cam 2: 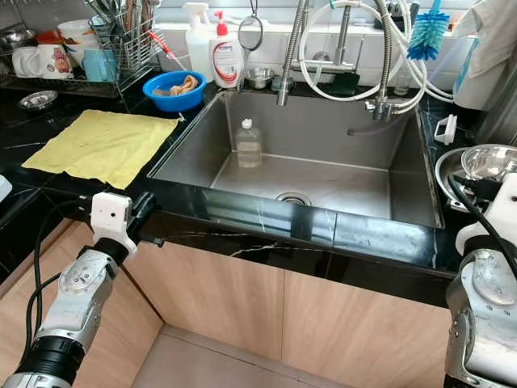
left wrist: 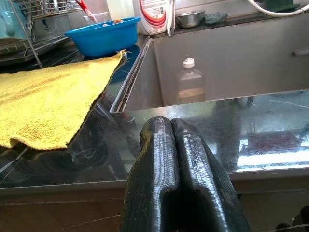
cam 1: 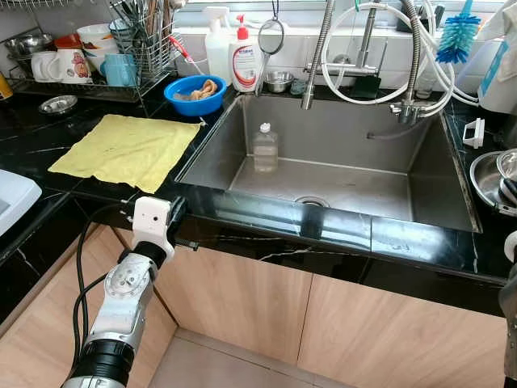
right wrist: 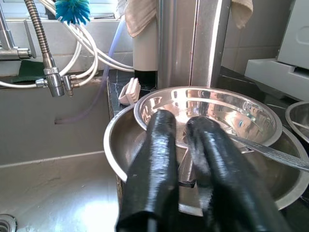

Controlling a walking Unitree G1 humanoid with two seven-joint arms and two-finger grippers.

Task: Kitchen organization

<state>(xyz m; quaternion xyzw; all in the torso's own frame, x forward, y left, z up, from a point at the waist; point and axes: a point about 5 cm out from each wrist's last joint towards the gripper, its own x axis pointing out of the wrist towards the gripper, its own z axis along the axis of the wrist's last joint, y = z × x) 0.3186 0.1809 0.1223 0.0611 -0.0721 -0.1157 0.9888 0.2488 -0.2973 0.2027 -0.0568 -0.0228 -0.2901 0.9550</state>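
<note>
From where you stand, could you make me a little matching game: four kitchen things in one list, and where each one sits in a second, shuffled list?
Things:
1. plastic bottle
2. yellow cloth
3. blue bowl
4. steel bowls

Places:
A. spread flat on the black counter, left of the sink
B. stacked on the counter, right of the sink
C. standing upright inside the sink
D. at the sink's back left corner, beside the dish rack

Pairs: 1-C, 2-A, 3-D, 4-B

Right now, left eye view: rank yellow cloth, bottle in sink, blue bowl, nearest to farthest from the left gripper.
From the left gripper, at the counter's front edge:
1. Yellow cloth, on the counter just beyond it, to its left.
2. Bottle, upright in the sink, to its right.
3. Blue bowl, at the back by the sink's far left corner.
</note>
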